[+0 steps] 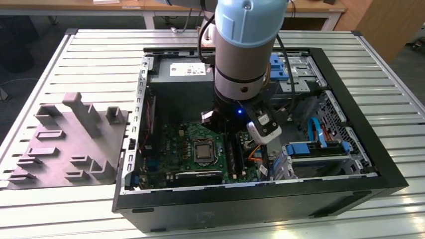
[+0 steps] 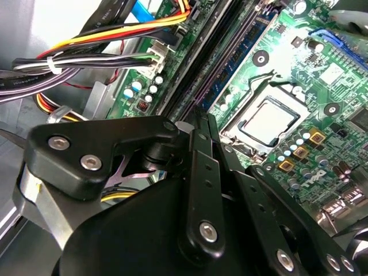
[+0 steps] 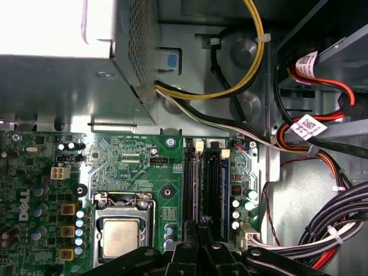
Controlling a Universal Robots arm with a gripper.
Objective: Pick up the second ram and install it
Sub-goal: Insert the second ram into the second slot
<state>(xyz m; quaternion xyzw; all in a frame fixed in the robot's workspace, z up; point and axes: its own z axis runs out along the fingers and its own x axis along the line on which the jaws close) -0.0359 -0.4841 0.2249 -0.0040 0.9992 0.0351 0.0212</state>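
Half inside the open computer case (image 1: 352, 169) lying on the slatted metal table (image 1: 86, 55), with the arm (image 1: 242, 45) pointing straight down into it. Beside the case, on the exterior view's left, a grey moulded tray (image 1: 66, 144) resting on the same table. Shows the black gripper (image 3: 198, 233) in both wrist views, with the fingers (image 2: 198, 167) drawn fully together and no gap to see between the tips. Hangs with these tips directly over the long black memory slots (image 3: 214, 190) of the green motherboard (image 3: 132, 155), between the square silver processor socket (image 3: 121, 236) and the bundle of black, red and yellow cables (image 3: 322, 230). Finds the second ram (image 3: 195, 184) as a thin dark strip standing on its edge in the slot nearest to the socket and running under the fingertips. Cannot tell whether the tips pinch its upper edge or only rest on it. Past the far end of the slots, the silver power supply box (image 3: 57, 34) with yellow and black wires leaving it.
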